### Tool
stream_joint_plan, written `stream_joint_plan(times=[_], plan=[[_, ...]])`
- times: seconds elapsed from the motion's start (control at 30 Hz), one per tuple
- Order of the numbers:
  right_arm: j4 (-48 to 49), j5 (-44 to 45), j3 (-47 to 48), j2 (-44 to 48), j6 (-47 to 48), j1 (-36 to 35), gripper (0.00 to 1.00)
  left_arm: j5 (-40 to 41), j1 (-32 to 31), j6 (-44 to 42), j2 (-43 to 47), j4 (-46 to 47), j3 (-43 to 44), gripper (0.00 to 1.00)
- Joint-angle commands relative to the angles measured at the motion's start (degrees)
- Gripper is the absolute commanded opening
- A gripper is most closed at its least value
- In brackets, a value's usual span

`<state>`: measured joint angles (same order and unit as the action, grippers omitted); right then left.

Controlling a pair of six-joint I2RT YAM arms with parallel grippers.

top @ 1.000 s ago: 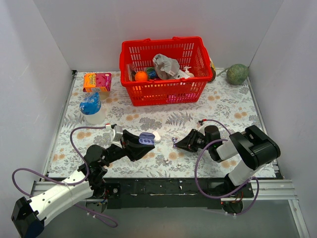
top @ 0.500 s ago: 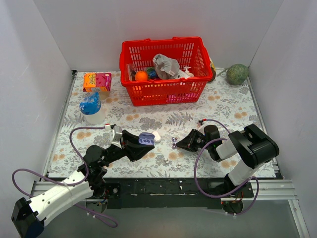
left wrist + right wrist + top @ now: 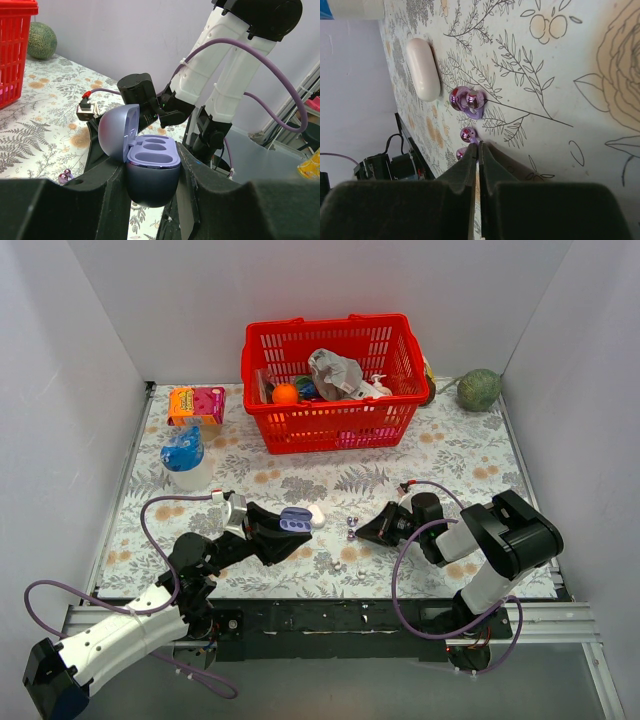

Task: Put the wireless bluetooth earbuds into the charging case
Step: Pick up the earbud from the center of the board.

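Three empty sockets are what you see in the charging case (image 3: 150, 175), lid flipped up, clamped between the fingers of the left gripper (image 3: 290, 524) and held well above the floral mat (image 3: 470, 455); that arm hasn't budged in the last second. Just right of the case lies a pale oval piece (image 3: 423, 69), and beyond that the two glossy purple earbuds (image 3: 467, 98) sit on the mat, close together. The only real change is on the right: the right gripper (image 3: 479, 146) has closed its fingers and is now right on the nearer bud (image 3: 466, 134), jaws pinched to a thin slit. I honestly can't tell whether the bud is actually caught in them or just touching the tips. So my read is we're at the first pickup, nothing seated yet. As for writing, the orange-and-pink box (image 3: 196, 403) at the back left has print on it, but it's too small to read.
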<state>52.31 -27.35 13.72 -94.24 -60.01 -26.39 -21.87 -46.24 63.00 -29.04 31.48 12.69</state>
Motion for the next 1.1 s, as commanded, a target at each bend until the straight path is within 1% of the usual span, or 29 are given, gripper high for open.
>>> stream_joint_plan(times=[0.0, 0.03, 0.2, 0.3, 0.37, 0.43, 0.47, 0.5, 0.57, 0.6, 0.63, 0.67, 0.7, 0.73, 0.77, 0.8, 0.83, 0.87, 0.9, 0.93, 1.0, 1.03, 1.07], plan=[[-0.02, 0.55, -0.79, -0.16, 0.77, -0.33, 0.03, -0.37, 0.01, -0.42, 0.3, 0.33, 0.67, 0.0], [-0.28, 0.55, -0.8, 0.1, 0.77, -0.33, 0.01, -0.28, 0.01, -0.42, 0.3, 0.24, 0.67, 0.0], [-1.6, 0.72, -1.06, 2.82, 2.17, -0.33, 0.01, -0.19, 0.1, -0.51, 0.3, 0.16, 0.76, 0.0], [-5.54, 0.98, -0.36, 6.42, 5.59, -0.33, 0.01, -0.19, 0.01, -0.69, 0.47, -0.11, 0.93, 0.0], [-12.04, 1.86, 1.13, 10.62, 8.4, -0.33, 0.01, -0.19, 0.01, -0.78, 0.56, -0.28, 0.94, 0.0], [-17.4, 3.09, 3.49, 13.89, 13.23, -0.33, 0.01, -0.02, 0.01, -0.78, 0.82, -0.2, 0.85, 0.0], [-21.95, 3.71, 4.12, 17.12, 14.64, -0.33, 0.01, 0.16, 0.09, -0.78, 0.91, 0.07, 0.59, 0.0], [-24.6, 4.06, 5.26, 18.72, 18.4, -0.33, 0.01, 0.25, 0.01, -0.69, 1.0, 0.5, 0.41, 0.0], [-30.14, 5.2, 8.5, 23.63, 21.93, -0.33, 0.01, 0.42, 0.09, -0.43, 0.82, 0.94, 0.23, 0.0], [-36.34, 5.73, 9.91, 25.14, 24.39, -0.33, 0.01, 0.51, 0.1, -0.42, 0.39, 1.29, 0.23, 0.0], [-39.36, 6.52, 11.41, 26.81, 28.94, -0.33, 0.01, 0.6, 0.01, -0.42, 0.38, 1.39, 0.23, 0.0], [-41.74, 6.35, 14.9, 29.7, 31.68, -0.33, 0.01, 0.6, 0.09, -0.34, -0.05, 1.56, 0.23, 0.0], [-48.99, 6.44, 17.03, 31.03, 34.32, -0.33, 0.01, 0.77, 0.1, -0.34, -0.23, 1.91, 0.14, 0.0], [-52.19, 6.7, 19.66, 32.0, 40.09, -0.5, 0.01, 0.86, 0.1, -0.25, -0.67, 2.09, 0.23, 0.0], [-56.66, 7.83, 22.03, 33.84, 42.75, -0.94, 0.01, 0.86, 0.01, 0.27, -1.02, 2.44, 0.14, 0.0], [-60.19, 9.5, 27.02, 34.55, 44.78, -3.12, 0.01, 0.77, 0.09, 0.37, -1.28, 3.57, -0.03, 0.0], [-65.36, 11.51, 29.07, 35.25, 47.07, -4.88, 0.01, 0.6, 0.1, 0.45, -1.98, 4.37, -0.12, 0.0], [-67.41, 14.58, 30.91, 36.22, 50.05, -6.72, 0.01, 0.6, 0.1, 1.32, -2.16, 4.9, -0.12, 0.0], [-69.95, 16.44, 35.63, 36.49, 51.47, -9.79, 0.01, 0.77, 0.1, 1.33, -2.08, 4.29, 0.4, 0.0], [-75.11, 18.11, 37.59, 36.75, 52.53, -11.04, 0.01, 0.69, 0.1, 1.33, -1.82, 3.76, 0.67, 0.0], [-78.75, 20.75, 41.29, 37.98, 55.52, -13.84, 0.01, 0.16, 0.1, 1.51, -1.46, 2.89, 0.93, 0.0], [-80.51, 21.98, 45.05, 38.33, 56.22, -14.73, 0.01, -1.15, 0.18, 1.6, -1.64, 2.45, 1.54, 0.0], [-83.66, 23.12, 46.74, 39.38, 57.45, -15.61, 0.01, -2.55, 0.36, 1.77, -2.77, 1.92, 2.07, 0.0]])
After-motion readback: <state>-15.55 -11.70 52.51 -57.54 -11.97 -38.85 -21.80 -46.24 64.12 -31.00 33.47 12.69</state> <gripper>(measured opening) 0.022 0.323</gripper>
